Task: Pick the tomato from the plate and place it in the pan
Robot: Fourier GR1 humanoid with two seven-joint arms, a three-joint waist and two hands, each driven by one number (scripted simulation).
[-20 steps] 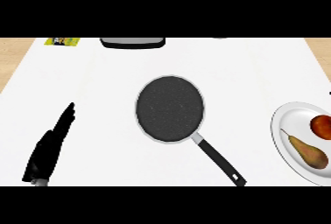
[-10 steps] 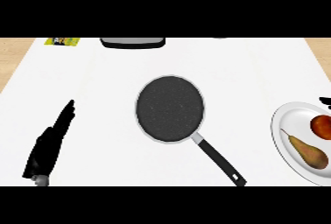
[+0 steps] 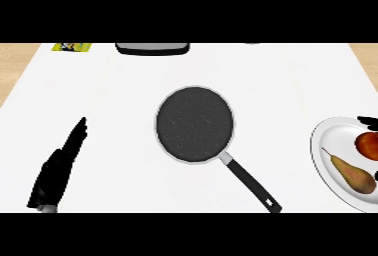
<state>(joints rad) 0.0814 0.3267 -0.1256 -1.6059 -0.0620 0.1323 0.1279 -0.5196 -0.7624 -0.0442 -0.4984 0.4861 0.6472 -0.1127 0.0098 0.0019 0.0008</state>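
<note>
A red tomato (image 3: 368, 145) lies on the white plate (image 3: 322, 150) at the right edge, just above a brown pear (image 3: 350, 173). The black pan (image 3: 194, 124) sits mid-counter, nothing in it, its handle (image 3: 251, 182) running toward the lower right. Only dark tips of my right hand (image 3: 367, 120) show at the right edge, one above the tomato and one below it, spread apart and not touching it. My left hand (image 3: 59, 170) rests at the lower left with straight fingers, holding nothing.
A grey and black appliance (image 3: 152, 48) stands at the counter's far edge, with a small yellow packet (image 3: 71, 47) to its left. Wooden floor shows past the counter's far corners.
Parts of my right hand have come into view at the right edge, on either side of the tomato. The left hand, pan and plate have not moved.
</note>
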